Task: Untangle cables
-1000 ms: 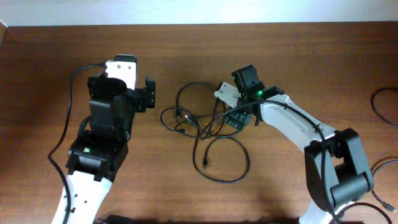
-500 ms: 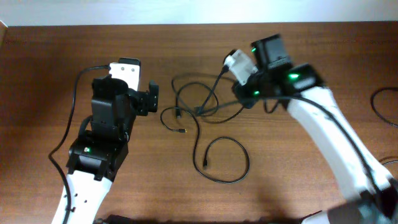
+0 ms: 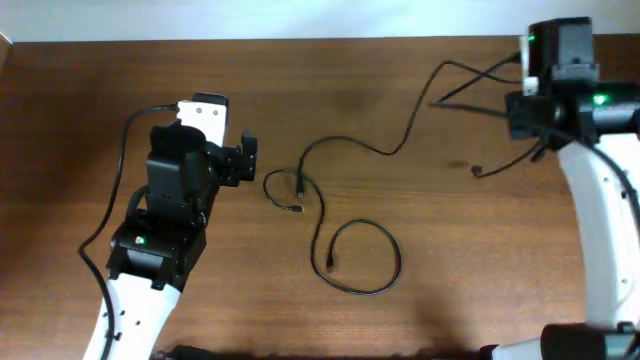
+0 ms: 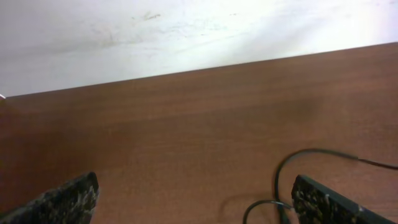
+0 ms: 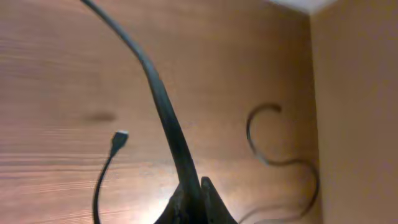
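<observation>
Centre-right: thin blk cable [image 3: 388, 152], strung out, looped end.

Two thin black cables. Lifted cable [image 3: 385, 150] pinched between the right fingers [image 5: 214, 208] — stretched, slanting away from them down to the desk [image 3: 200, 60], far end curling to a stop just short of the left fingers [image 4: 323, 202]. Short plug end [image 5: 118, 138] dangling free beside the right fingers. Second cable [image 3: 399, 258] flat on the desk, slack, curled into one round loop, well apart from the right fingers, nearer the left — touched by neither.
</observation>
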